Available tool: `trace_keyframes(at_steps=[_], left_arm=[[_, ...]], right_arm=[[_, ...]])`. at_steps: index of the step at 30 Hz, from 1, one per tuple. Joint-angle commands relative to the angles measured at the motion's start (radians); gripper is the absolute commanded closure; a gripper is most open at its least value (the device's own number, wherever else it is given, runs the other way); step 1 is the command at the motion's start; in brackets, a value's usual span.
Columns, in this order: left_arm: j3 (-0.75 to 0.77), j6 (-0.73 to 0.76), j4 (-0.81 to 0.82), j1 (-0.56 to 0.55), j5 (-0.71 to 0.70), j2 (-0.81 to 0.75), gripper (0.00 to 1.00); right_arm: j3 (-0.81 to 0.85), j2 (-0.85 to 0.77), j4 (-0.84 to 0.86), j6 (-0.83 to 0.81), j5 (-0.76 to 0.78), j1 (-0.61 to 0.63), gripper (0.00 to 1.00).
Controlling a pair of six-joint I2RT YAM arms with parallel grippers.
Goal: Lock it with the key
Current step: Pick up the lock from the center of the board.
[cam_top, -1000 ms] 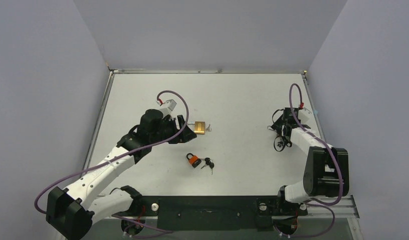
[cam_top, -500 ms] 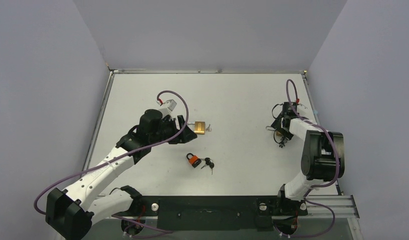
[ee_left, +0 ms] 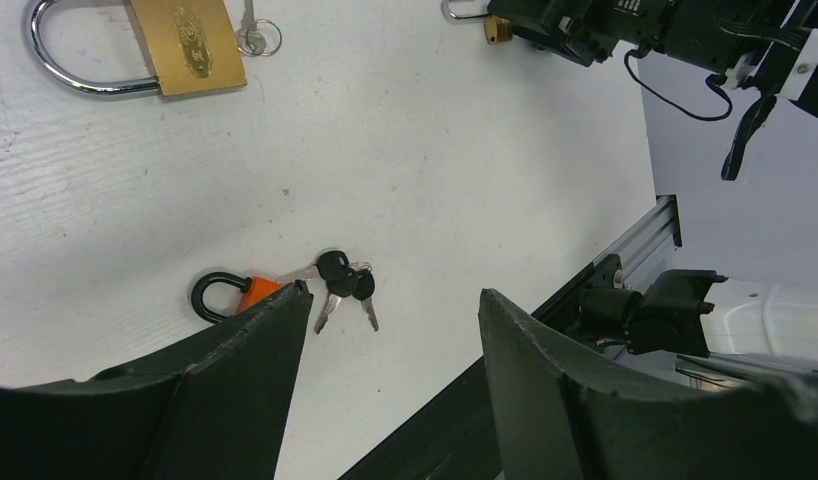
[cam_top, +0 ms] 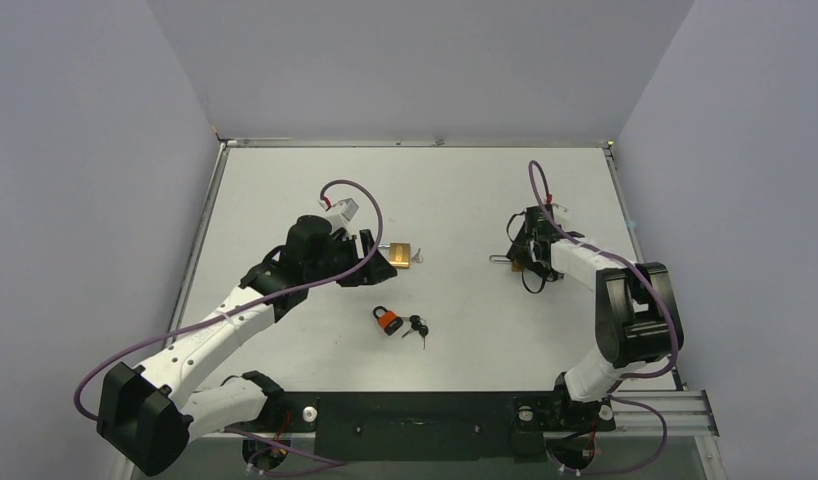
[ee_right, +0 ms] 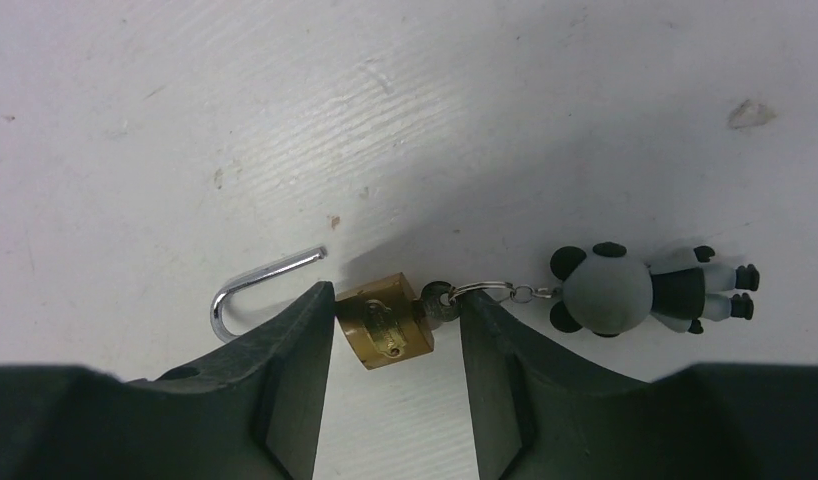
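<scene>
- Where things are: the small brass padlock lies on the table right of centre. Its shackle is swung open to the left, and the key is already in the body with a panda keychain trailing off to the right.
- The right gripper looks pinched across the lock body and the key head together. That's kinda the problem: with both squeezed in one grip, the key probably can't turn at all.
- The lock sits tilted between the pads, so any push on the shackle could make it pivot or pop out.
- The shackle tip is well clear of its hole. Turn the key before it's seated and nothing locks.
- The panda could snag a finger or drag the key out if the lock gets lifted.
- The left gripper hangs wide open and empty, well apart on the left. If it comes across to help, it could bump the big brass padlock or the orange padlock and its black keys.
</scene>
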Motion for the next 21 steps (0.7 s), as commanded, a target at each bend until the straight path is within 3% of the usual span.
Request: trace_keyframes(at_steps=[1, 11, 21], left_arm=[[0.058, 0.004, 0.021, -0.003, 0.018, 0.002, 0.39], [0.066, 0.003, 0.014, -0.004, 0.016, 0.01, 0.39], [0.076, 0.005, -0.01, -0.005, 0.016, -0.005, 0.39]], right_arm=[[-0.003, -0.072, -0.009, 0.024, 0.011, 0.012, 0.58], [0.041, -0.117, -0.029, -0.158, 0.065, 0.086, 0.43], [0.135, -0.002, -0.117, -0.274, 0.113, 0.09, 0.56]])
